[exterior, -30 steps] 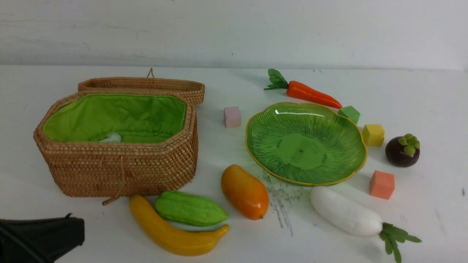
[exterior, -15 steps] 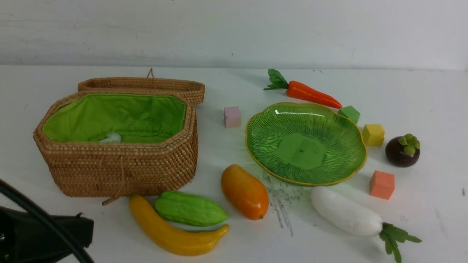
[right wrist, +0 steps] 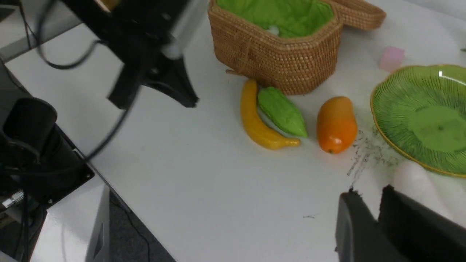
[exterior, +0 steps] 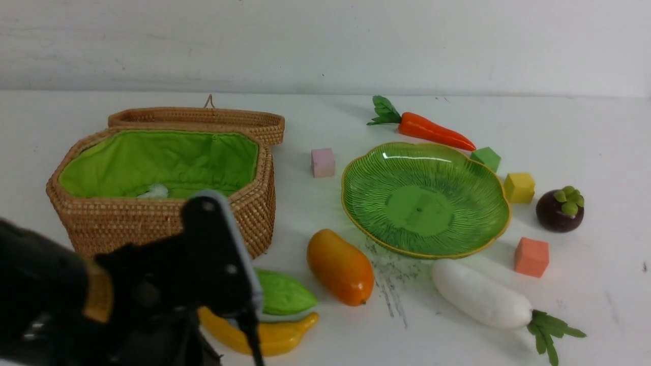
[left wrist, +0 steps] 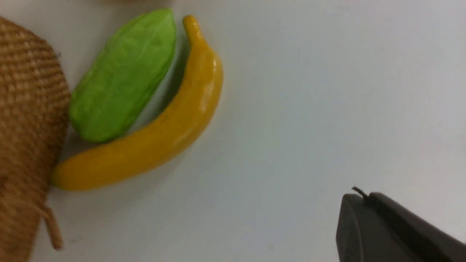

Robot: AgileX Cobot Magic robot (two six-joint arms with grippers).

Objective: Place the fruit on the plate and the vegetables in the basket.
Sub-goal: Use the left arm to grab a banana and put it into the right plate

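Left pincer [left wrist: 364,209] is pressed together, pinching nothing, and hovers over the worktop [exterior: 315,213] in front of the basket [exterior: 127,221], whose lid lies folded back behind it. Banana [exterior: 277,336] and gourd [exterior: 285,295] lie touching by the basket's front wall, with the mango [exterior: 339,267] further right. Plate [exterior: 424,198], radish [exterior: 480,295], carrot [exterior: 432,131] and mangosteen [exterior: 559,211] sit right of the basket. My right pincer [right wrist: 378,213] is slightly open.

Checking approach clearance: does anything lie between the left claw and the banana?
Nothing visible does. Only bare table separates the left claw from the banana; the gourd lies on the banana's far side, toward the basket.
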